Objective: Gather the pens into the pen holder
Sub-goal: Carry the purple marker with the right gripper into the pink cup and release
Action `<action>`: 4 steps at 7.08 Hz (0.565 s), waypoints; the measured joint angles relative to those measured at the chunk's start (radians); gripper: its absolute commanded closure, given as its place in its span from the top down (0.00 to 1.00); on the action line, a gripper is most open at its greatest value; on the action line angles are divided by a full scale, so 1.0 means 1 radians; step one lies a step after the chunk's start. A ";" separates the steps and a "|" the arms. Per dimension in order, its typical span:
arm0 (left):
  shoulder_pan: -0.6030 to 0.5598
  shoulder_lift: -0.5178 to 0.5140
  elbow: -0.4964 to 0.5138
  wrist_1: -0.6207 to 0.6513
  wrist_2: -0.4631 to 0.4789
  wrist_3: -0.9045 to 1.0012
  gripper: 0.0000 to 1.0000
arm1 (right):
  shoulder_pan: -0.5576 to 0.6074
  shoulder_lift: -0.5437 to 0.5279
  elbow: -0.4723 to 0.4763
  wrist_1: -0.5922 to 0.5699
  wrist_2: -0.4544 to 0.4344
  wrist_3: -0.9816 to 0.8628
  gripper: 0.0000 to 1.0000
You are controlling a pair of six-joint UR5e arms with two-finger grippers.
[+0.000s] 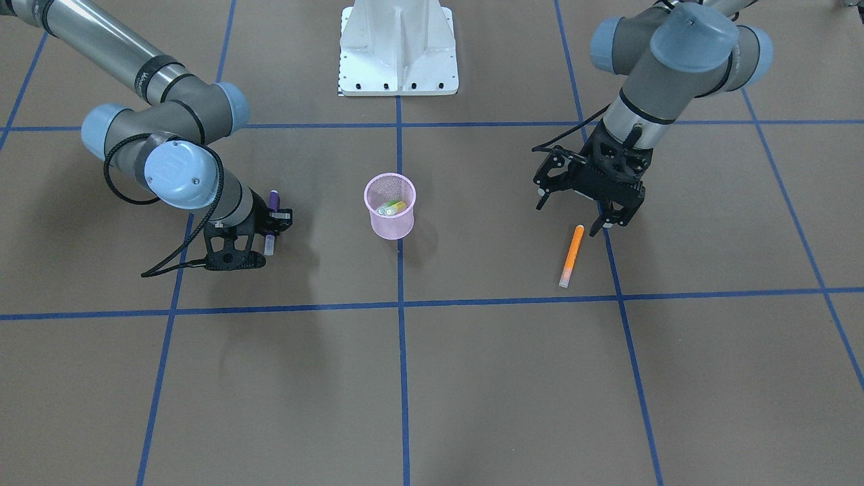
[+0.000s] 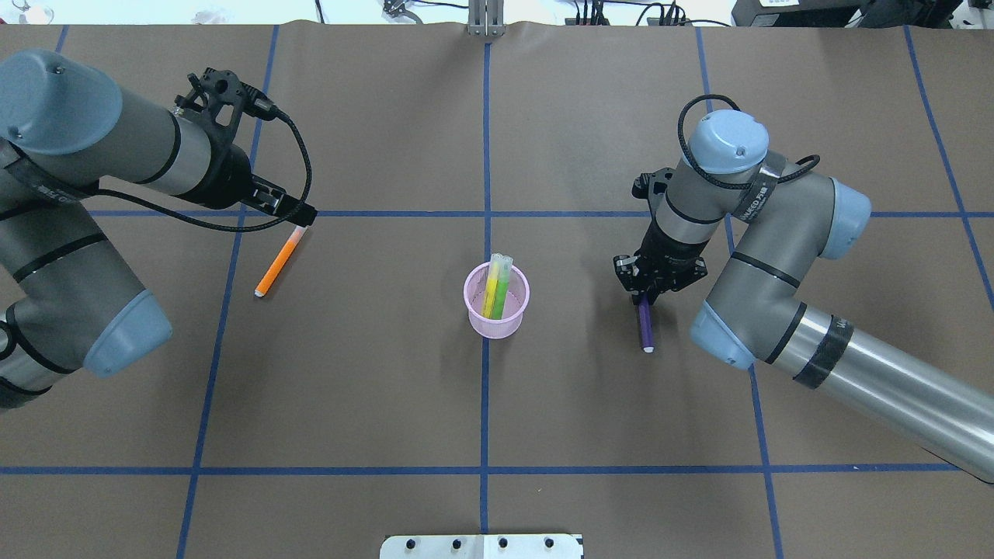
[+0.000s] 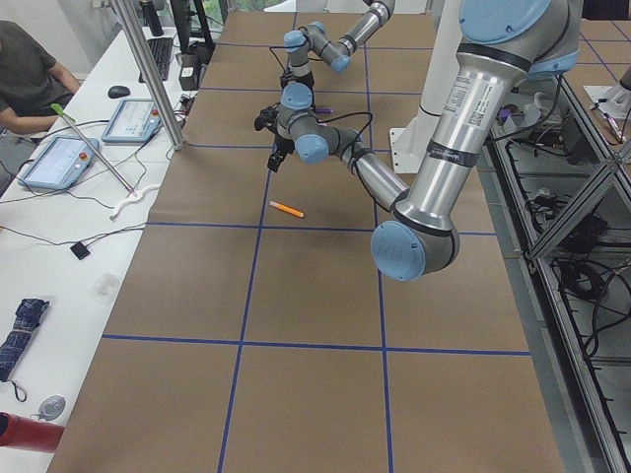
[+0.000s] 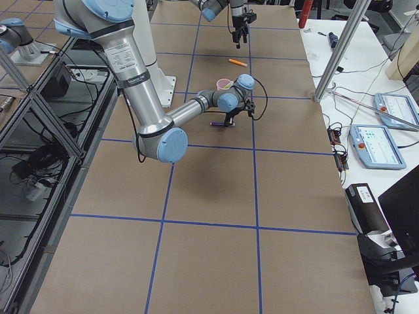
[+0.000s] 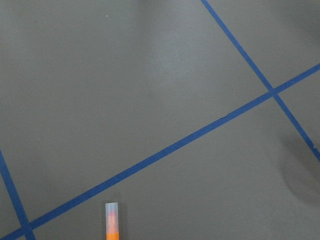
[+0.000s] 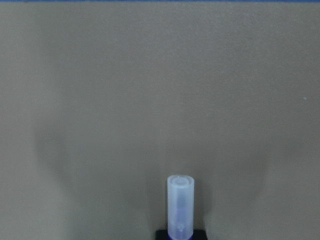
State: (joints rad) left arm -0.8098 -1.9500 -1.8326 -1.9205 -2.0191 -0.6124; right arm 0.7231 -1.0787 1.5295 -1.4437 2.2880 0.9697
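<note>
The pink mesh pen holder (image 1: 389, 217) (image 2: 497, 314) stands upright at the table's middle, with a green pen (image 2: 502, 289) and a yellow pen (image 2: 491, 286) inside. The orange pen (image 1: 572, 255) (image 2: 277, 264) lies flat on the table, and its pale cap shows in the left wrist view (image 5: 112, 216). My left gripper (image 1: 570, 216) (image 2: 301, 220) is open and empty, well above the pen's robot-side end. My right gripper (image 1: 275, 225) (image 2: 644, 296) is shut on the purple pen (image 1: 273, 200) (image 2: 644, 328), held low over the table beside the holder. Its pale cap shows in the right wrist view (image 6: 180, 206).
Blue tape lines (image 2: 487, 155) mark a grid on the brown table. The white robot base (image 1: 398, 54) stands at the robot-side edge. A side bench with tablets (image 3: 59, 158) and a seated person (image 3: 25, 74) runs along the operators' side.
</note>
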 measured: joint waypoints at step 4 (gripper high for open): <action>0.005 -0.001 0.010 -0.008 0.002 0.013 0.99 | -0.026 0.007 0.328 0.010 -0.328 0.183 0.00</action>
State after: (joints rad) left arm -0.8049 -1.9510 -1.8225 -1.9287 -2.0175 -0.5996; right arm 0.6971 -1.0716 1.8570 -1.4339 1.9602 1.1526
